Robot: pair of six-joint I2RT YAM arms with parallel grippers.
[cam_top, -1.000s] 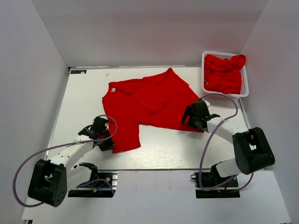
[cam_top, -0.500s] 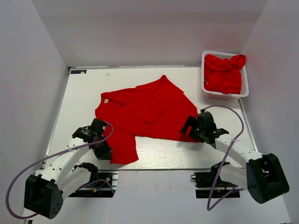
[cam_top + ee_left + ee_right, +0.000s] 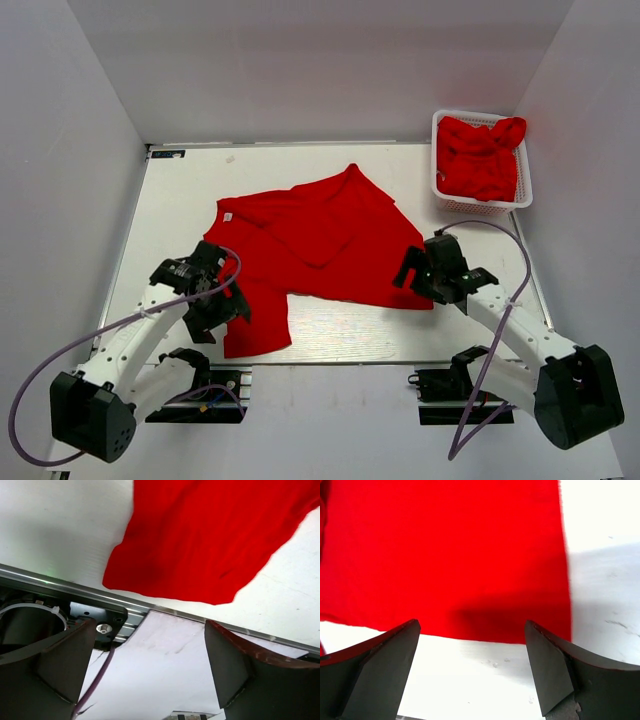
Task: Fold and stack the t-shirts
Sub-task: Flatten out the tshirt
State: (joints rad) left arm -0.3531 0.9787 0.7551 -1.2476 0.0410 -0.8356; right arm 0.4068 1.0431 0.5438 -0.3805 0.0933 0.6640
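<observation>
One red t-shirt [image 3: 310, 245] lies spread and skewed on the white table, with a small white neck label [image 3: 227, 213] at its left. A long flap [image 3: 210, 540] reaches toward the table's near edge. My left gripper [image 3: 222, 312] hovers open at that flap's left side, over the near edge, with nothing between its fingers [image 3: 75, 650]. At the shirt's right corner [image 3: 445, 555] my right gripper [image 3: 405, 272] is open too, its fingertips [image 3: 540, 650] just off the hem and empty. More red t-shirts [image 3: 480, 155] sit bunched in the basket.
The white lattice basket [image 3: 438, 150] stands at the back right corner. A metal rail [image 3: 165, 611] runs along the table's near edge, with the left arm's base and a purple cable [image 3: 97, 680] below it. White walls close in three sides.
The shirt was dragged toward the near left. My left gripper then opened and let go of the flap. The right gripper stayed open and shifted slightly toward the near edge.
</observation>
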